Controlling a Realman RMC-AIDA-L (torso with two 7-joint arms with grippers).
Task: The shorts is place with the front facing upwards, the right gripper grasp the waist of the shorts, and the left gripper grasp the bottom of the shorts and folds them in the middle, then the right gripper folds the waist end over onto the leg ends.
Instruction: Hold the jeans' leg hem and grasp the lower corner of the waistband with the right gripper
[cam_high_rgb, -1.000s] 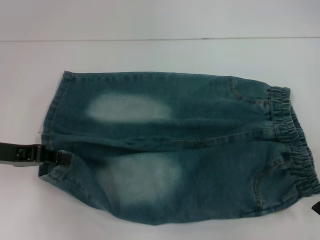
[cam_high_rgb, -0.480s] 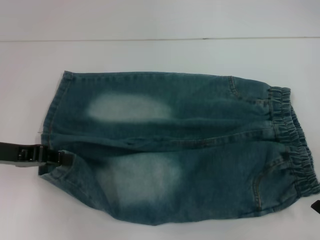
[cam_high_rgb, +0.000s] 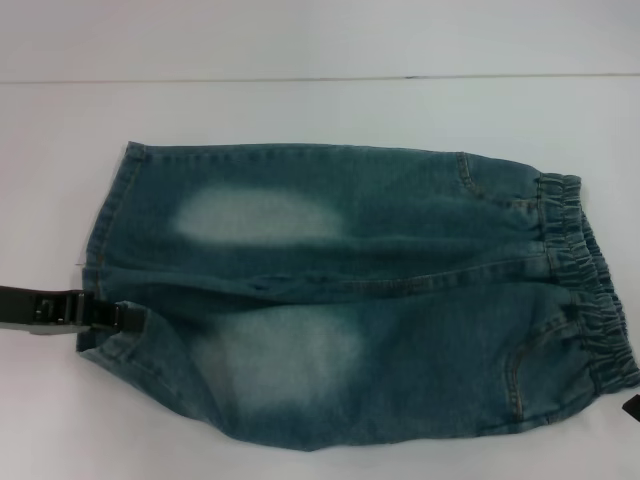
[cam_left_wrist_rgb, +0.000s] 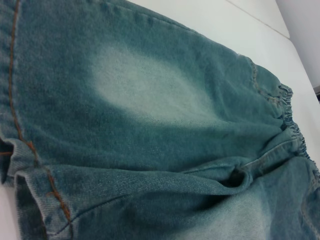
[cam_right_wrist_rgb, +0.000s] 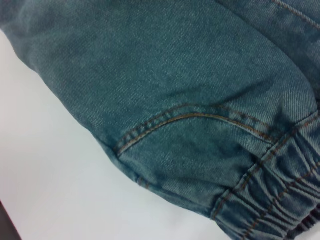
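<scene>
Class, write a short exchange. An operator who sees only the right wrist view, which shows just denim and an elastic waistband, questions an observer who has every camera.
Operator: Where are the hands?
Observer: The left hand is at the near leg's hem, on the robot's left. The right hand just shows by the waistband.
Operator: Are the shorts folded yet?
Observer: No, the shorts lie spread flat, with the waistband toward the robot's right.

Head view overhead, whole shorts; both wrist views close, low on denim.
</scene>
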